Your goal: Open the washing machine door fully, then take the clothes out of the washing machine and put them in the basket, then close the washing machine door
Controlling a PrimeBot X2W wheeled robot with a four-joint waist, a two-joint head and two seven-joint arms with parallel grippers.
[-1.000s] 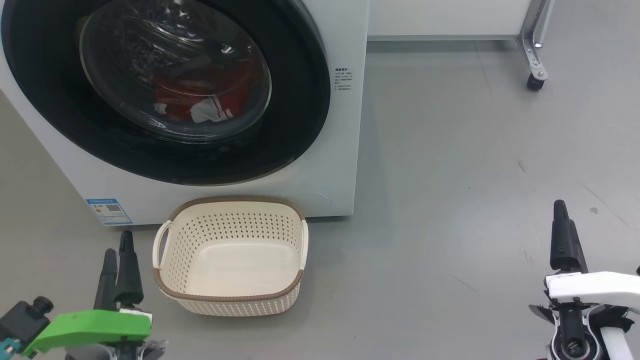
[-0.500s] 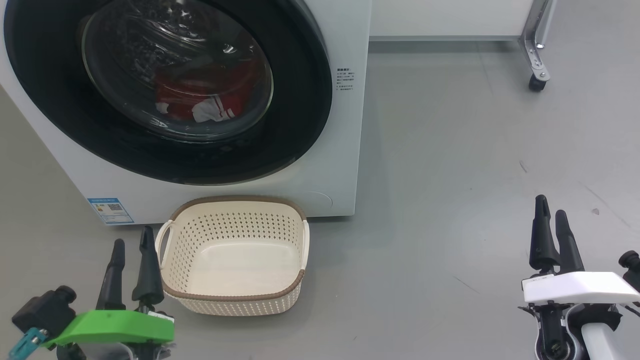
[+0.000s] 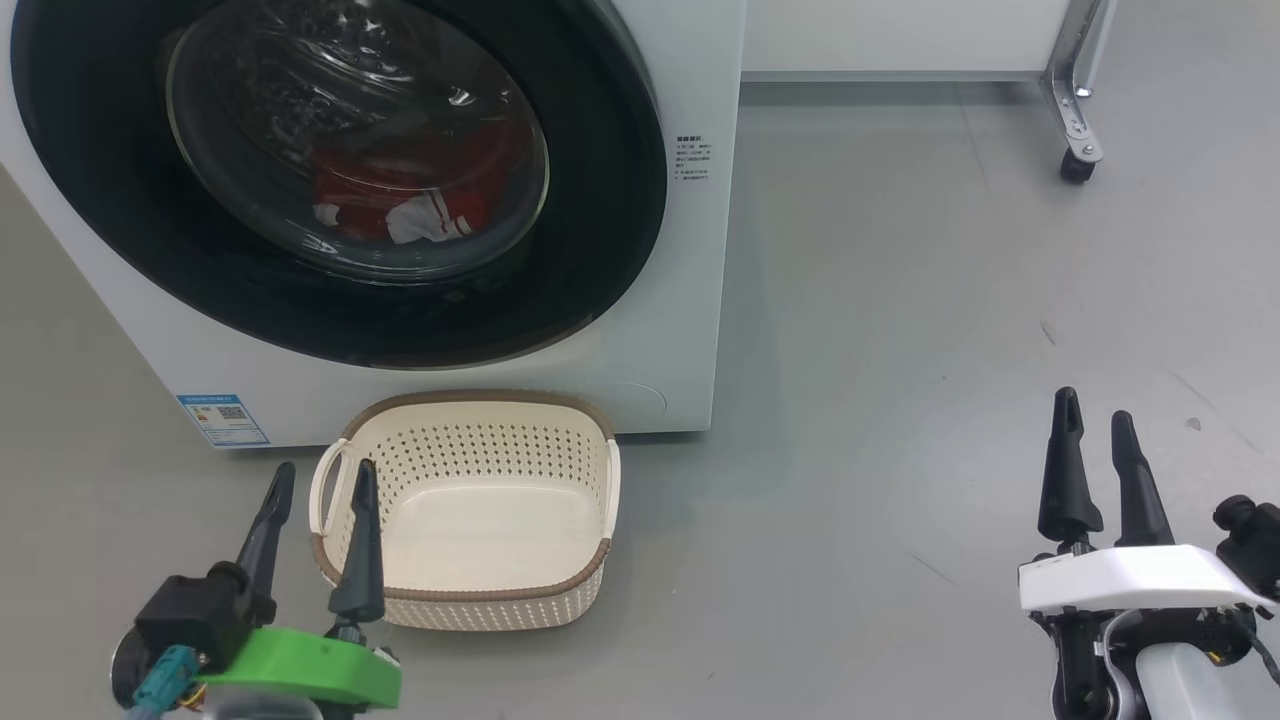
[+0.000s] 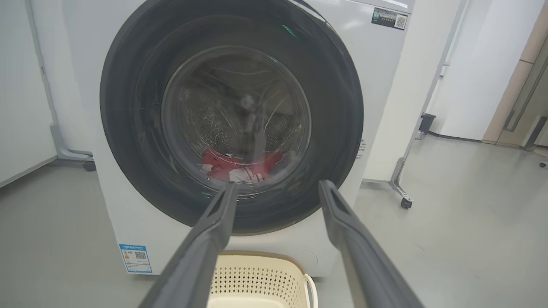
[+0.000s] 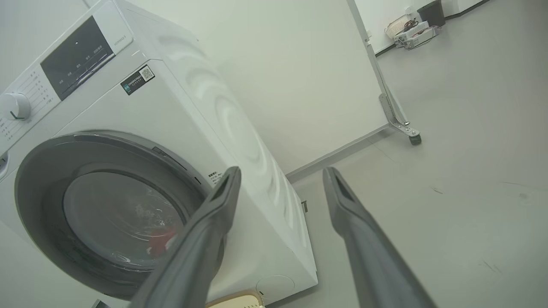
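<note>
Movement: left gripper (image 3: 325, 468) swung in by the basket (image 3: 470, 398) at lower left, right gripper (image 3: 1092, 407) nudged inward; both wide open, empty. Door (image 3: 600, 200) still shut, so we're only lining up.

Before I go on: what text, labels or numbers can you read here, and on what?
Nothing is legible enough to quote.
Blue sticker, washing machine lower front corner: QR code, print too small.
Grey print right of the washing machine door: too small.
Dark QR label, upper front: blurred.
Control panel and dial markings: blurred.
</note>
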